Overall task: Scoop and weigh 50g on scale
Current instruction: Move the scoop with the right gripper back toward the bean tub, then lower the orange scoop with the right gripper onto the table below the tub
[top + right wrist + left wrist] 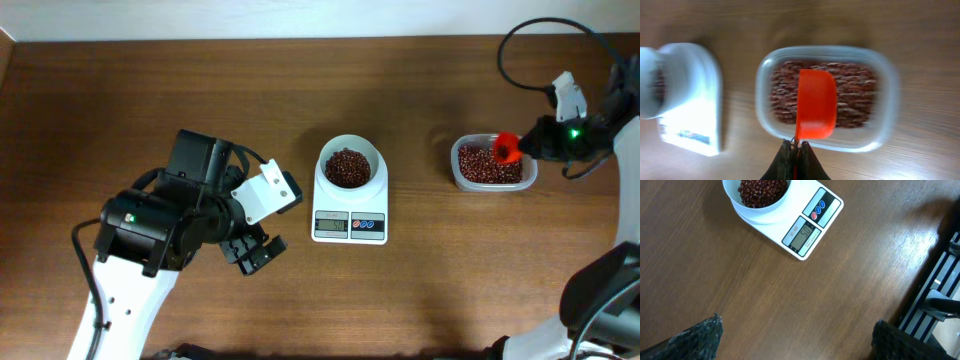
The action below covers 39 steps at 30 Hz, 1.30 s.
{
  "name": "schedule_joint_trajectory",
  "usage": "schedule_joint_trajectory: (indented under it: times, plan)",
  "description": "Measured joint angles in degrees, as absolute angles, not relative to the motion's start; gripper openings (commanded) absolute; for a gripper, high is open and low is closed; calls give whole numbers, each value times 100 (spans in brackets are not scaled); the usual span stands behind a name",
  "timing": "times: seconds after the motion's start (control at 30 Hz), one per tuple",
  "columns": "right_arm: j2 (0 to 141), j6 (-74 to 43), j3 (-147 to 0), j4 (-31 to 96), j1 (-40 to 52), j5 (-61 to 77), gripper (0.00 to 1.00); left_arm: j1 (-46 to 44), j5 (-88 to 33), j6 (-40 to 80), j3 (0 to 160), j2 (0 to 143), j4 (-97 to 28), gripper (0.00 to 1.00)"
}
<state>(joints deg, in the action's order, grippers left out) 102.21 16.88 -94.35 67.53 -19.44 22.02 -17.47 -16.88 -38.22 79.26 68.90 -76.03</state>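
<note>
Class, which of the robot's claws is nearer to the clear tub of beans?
Right. The right claw holds a red scoop just above the tub. The left claw hangs open beyond the scale, far from the tub.

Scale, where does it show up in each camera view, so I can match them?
Overhead: scale at centre, display toward the bottom edge.
Left wrist: scale at top centre, turned diagonally, bowl cropped.
Right wrist: scale at left edge, blurred, left of the tub.
Shared landmark: its white bowl of beans.
</note>
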Motion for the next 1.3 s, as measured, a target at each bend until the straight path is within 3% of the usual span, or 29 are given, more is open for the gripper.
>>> schedule_joint_trajectory:
  times: [0.3,0.5,0.63,0.83,0.93,1.1,1.3]
  plan:
    - [10066,1695,-9623,6751,-285,-1385,4,-1747,-1688,-3822,7926,6890,-7605,99]
    - [9889,1555,-10145,6764,-252,-1647,4,-1747,-1688,-3822,7926,6890,-7605,99]
    - [8606,1509,-10875,6873,-303,-1643,4,-1747,-1688,-3822,7926,6890,-7603,99]
    - [6864,1487,-10925,8838,-2121,-196,4,-1747,-1688,-3822,7931,6890,-7603,99]
    - [6534,1479,-9837,9249,-2969,1330,4,-1747,-1691,-3822,7933,6890,-7607,99]
    - [6464,1466,-6462,8215,-3046,3312,4,-1747,-1667,-3822,7950,6890,-7592,99]
    - [6587,891,-4429,6141,-3046,4257,4,-1747,-1647,-3822,7950,6890,-7603,99]
